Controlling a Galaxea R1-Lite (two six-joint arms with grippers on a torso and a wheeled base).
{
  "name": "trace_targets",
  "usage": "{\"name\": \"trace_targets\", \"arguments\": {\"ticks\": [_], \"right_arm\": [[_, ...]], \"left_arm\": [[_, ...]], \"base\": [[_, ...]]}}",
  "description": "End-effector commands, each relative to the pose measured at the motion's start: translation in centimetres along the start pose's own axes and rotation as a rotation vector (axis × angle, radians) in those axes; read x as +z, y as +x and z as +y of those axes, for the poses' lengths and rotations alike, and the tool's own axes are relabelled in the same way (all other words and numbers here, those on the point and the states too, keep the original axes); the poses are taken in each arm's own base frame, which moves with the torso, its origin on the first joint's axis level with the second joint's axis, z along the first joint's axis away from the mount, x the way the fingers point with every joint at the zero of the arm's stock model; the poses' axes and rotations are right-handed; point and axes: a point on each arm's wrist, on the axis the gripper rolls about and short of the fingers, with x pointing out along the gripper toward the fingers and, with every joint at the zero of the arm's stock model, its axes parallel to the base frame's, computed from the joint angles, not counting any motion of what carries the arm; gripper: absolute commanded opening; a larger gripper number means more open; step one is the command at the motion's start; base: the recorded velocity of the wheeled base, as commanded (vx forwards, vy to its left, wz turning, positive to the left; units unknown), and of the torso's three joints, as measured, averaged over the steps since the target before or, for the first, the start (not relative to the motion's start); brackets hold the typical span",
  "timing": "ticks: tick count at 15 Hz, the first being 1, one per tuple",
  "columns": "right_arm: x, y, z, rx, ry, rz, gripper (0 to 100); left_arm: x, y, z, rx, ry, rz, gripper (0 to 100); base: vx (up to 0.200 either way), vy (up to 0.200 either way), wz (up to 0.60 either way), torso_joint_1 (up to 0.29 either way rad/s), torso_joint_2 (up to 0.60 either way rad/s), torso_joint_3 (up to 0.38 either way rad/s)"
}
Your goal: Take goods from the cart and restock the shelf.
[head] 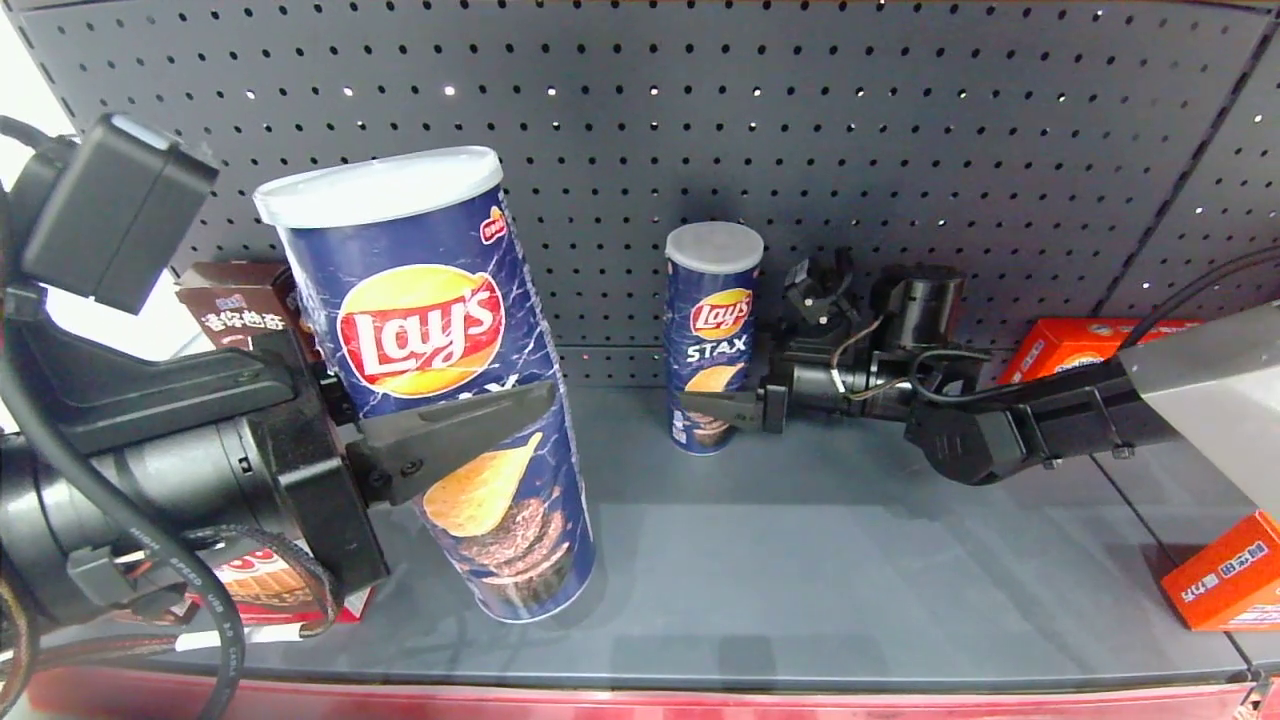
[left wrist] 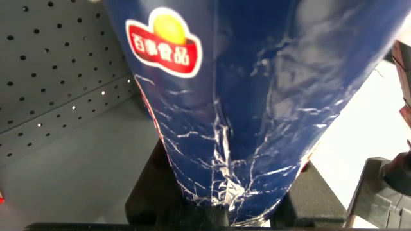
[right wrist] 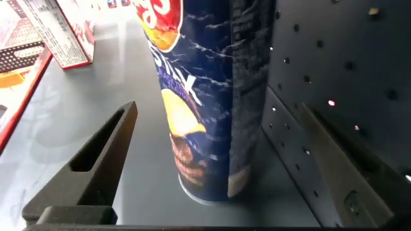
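As you scan from the left edge of the head view, you meet a brown box [head: 232, 305] standing against the pegboard [head: 900, 120]. Below it a red-and-white box [head: 262, 592] lies near the front lip of the shelf [head: 850, 580]. The left arm hides part of both.

Next, the left gripper [head: 470, 420] is clamped on the near can [head: 430, 330], with one finger [head: 450, 432] lying across the label at mid-height. This can fills the left-centre of the frame and leans with its white lid toward the left. Its base is low over the shelf, and you cannot tell whether it touches.

At centre frame the far can [head: 712, 340] stands upright on the shelf, just in front of the pegboard. The right gripper [head: 712, 402] sits around its lower half with the jaws wide. In the right wrist view one finger [right wrist: 96, 167] stands well off the can, the other [right wrist: 340, 167] runs between can and pegboard, and neither touches it.

Toward the right, a back orange box [head: 1080, 345] rests by the pegboard, with the right arm crossing in front of it. A front orange box [head: 1220, 575] sits at the lower right edge, near the shelf's front.
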Motion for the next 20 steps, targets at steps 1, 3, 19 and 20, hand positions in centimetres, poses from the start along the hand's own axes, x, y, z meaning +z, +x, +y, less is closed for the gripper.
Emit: {"name": "trace_targets", "arguments": {"ticks": [1, 3, 19, 20], "right_arm": [[-0.4, 0.7, 0.2, 0.011, 0.004, 0.001, 100], [-0.6, 0.9, 0.1, 0.020, 0.004, -0.004, 0], [4.9, -5.6, 8.9, 0.069, -0.035, -0.075, 0], [4.8, -5.8, 9.4, 0.073, -0.039, -0.078, 0]], "left_arm": [[0.0, 0.0, 0.0, 0.000, -0.001, 0.001, 0], [0.0, -0.1, 0.0, 0.003, -0.001, -0.001, 0], [0.2, -0.4, 0.1, 0.009, 0.004, -0.012, 0], [0.3, -0.4, 0.1, 0.010, 0.004, -0.015, 0]], "base": [[0.000, 0.000, 0.00, 0.000, 0.00, 0.000], [0.000, 0.000, 0.00, 0.000, 0.00, 0.000], [0.000, 0.000, 0.00, 0.000, 0.00, 0.000], [0.000, 0.000, 0.00, 0.000, 0.00, 0.000]]}}
